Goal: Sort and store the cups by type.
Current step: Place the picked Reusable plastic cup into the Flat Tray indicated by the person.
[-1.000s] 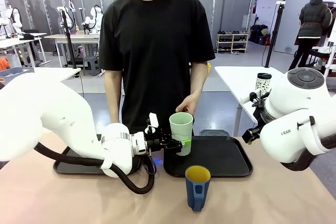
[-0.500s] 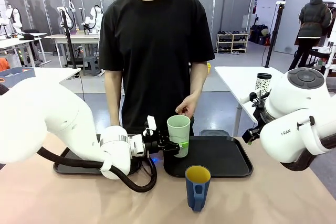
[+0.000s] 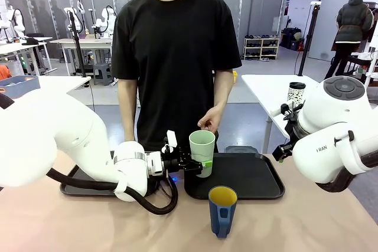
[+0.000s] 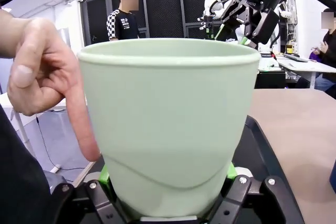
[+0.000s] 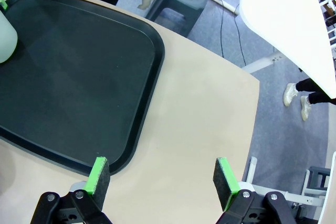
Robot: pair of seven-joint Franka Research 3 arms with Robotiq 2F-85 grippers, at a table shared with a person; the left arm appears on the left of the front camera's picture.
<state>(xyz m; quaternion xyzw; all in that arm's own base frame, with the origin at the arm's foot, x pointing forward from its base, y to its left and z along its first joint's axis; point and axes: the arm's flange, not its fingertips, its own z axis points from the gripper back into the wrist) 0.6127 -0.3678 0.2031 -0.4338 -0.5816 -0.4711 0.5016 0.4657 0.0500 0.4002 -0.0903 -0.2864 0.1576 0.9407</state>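
Placing step: left end effector (image 3: 199,164) clamps the mint tumbler (image 3: 202,144) at the right-hand tray's (image 3: 251,176) left edge, right end effector (image 5: 163,179) idles with jaws apart; the next move likely calls for a clean, untipped release.

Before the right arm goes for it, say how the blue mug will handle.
The blue mug looks rigid, likely keeping its shape when gripped. Tall on a narrower base, it may tip if pushed high. Its handle should stop rolling.

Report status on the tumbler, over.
Left gripper gripping mint tumbler over right-hand tray. Right gripper open above table. Person's hand close beside tumbler rim.
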